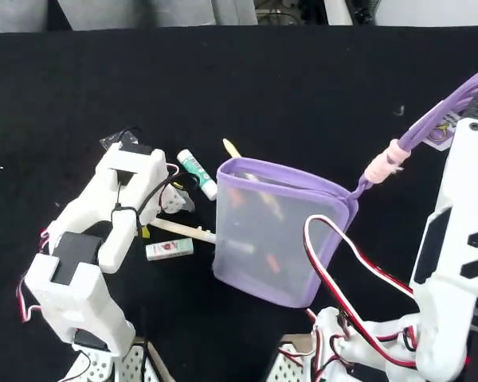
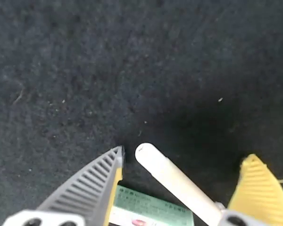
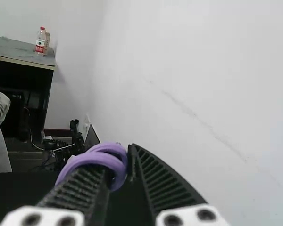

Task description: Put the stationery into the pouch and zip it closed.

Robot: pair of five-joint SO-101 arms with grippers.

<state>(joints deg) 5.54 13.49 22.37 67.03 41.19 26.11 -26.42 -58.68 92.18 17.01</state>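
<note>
pouch (image 1: 275, 239) soft, floppy, held up by its strap (image 3: 95, 161) in the clamped-shut right end effector (image 3: 128, 154) | left end effector (image 2: 185, 154) spread wide around a pen (image 2: 172, 179) beside the pouch | pen looks light, stiff, rolly: best gripped mid-shaft, clear of the eraser (image 2: 148, 208)

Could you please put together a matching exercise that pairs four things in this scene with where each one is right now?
Things:
1. strap
2. cream pen
3. glue stick
4. pouch

Places:
A. lying on the table, with no gripper around it
B. between the open fingers of the left gripper
C. clamped in the right gripper
D. held up by its strap with stationery behind it

Pairs: 1-C, 2-B, 3-A, 4-D
</note>
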